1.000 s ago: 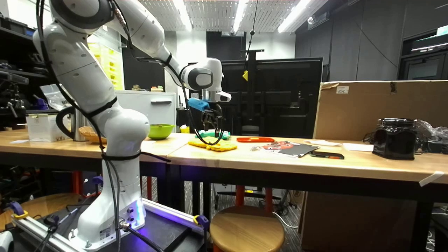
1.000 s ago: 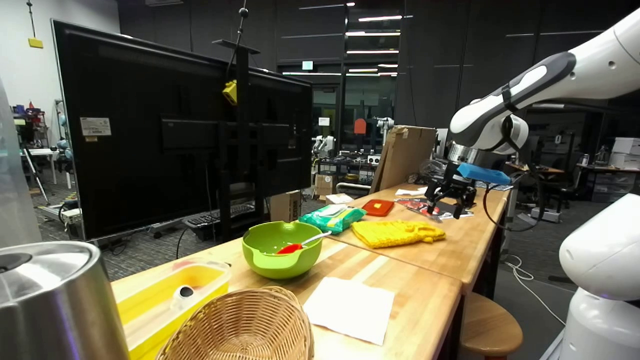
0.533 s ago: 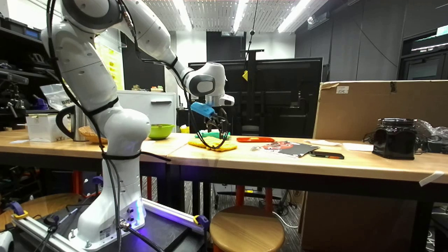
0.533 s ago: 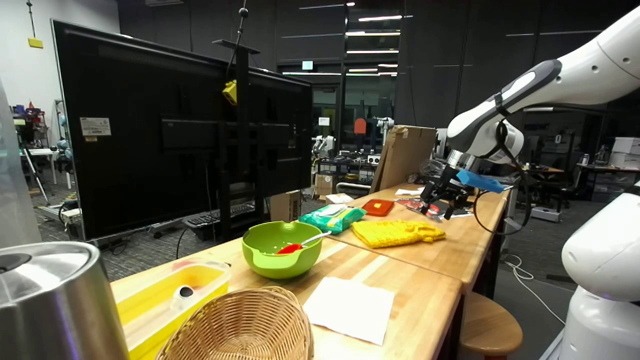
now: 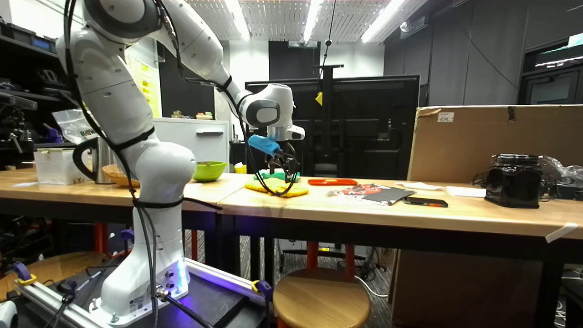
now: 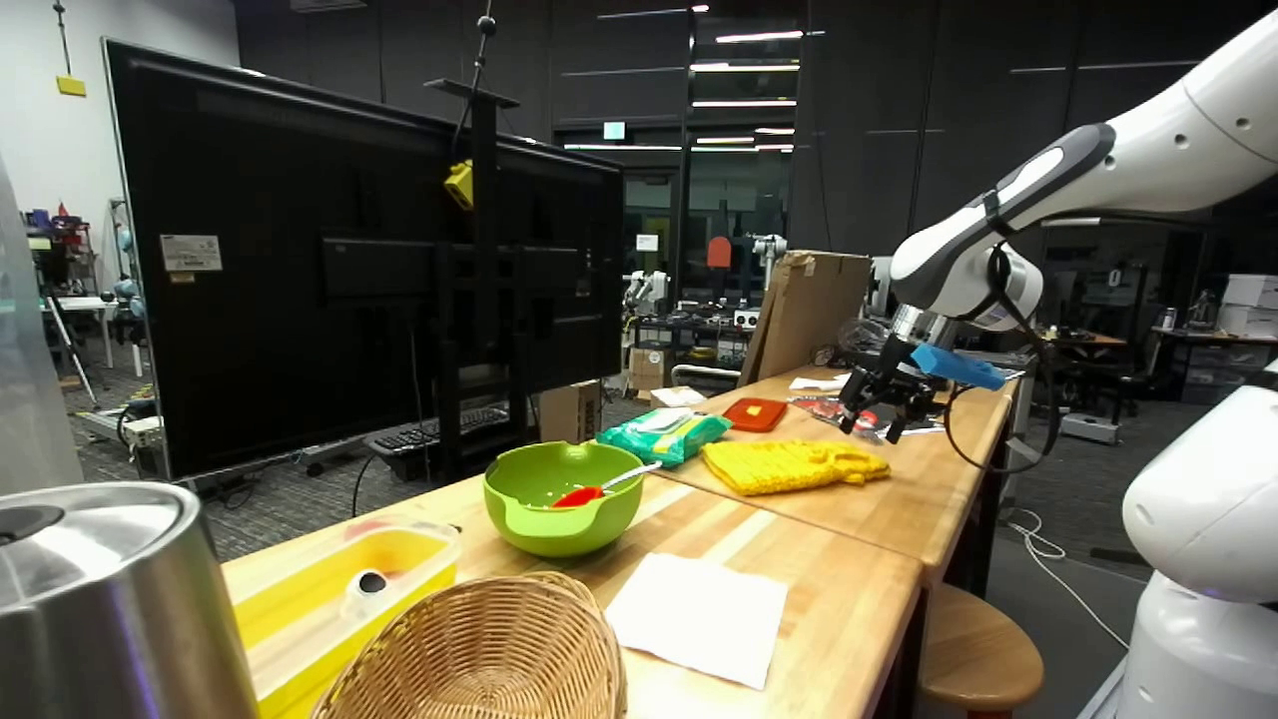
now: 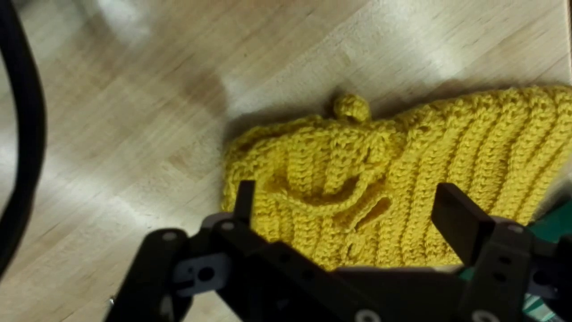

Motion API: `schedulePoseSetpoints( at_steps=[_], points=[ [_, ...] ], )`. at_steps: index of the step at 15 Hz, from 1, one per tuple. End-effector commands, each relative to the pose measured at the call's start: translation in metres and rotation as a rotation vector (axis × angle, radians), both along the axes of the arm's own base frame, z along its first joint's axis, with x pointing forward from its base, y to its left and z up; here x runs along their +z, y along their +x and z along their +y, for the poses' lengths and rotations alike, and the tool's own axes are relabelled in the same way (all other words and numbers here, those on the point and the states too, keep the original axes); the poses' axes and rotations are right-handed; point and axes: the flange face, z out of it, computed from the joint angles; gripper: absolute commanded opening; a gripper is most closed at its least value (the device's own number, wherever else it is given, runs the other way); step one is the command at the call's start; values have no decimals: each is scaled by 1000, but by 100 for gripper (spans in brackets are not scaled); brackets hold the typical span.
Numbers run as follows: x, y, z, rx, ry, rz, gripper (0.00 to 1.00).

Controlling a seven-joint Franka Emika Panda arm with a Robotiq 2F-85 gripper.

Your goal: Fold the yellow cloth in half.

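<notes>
- Toward the wrist view's three o'clock, the knitted, ribbed yellow cloth [image 7: 406, 179] lay on the wooden surface [image 7: 143, 120].
- At six, the black tool [image 7: 346, 203] gaped wide.

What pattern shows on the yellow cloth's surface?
The yellow cloth has a ribbed, knit-like pattern, ridge beside ridge; the wrist view shows it best.
</notes>
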Motion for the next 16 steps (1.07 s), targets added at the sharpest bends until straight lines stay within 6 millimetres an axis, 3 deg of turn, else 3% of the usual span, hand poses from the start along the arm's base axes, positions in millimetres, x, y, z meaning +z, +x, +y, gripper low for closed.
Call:
schedulePoseSetpoints(
  at_steps=[1, 16],
  points=[
    [-7, 4, -2, -3, 10, 15, 100],
    [-21, 15, -28, -48, 48, -27, 100]
  ],
)
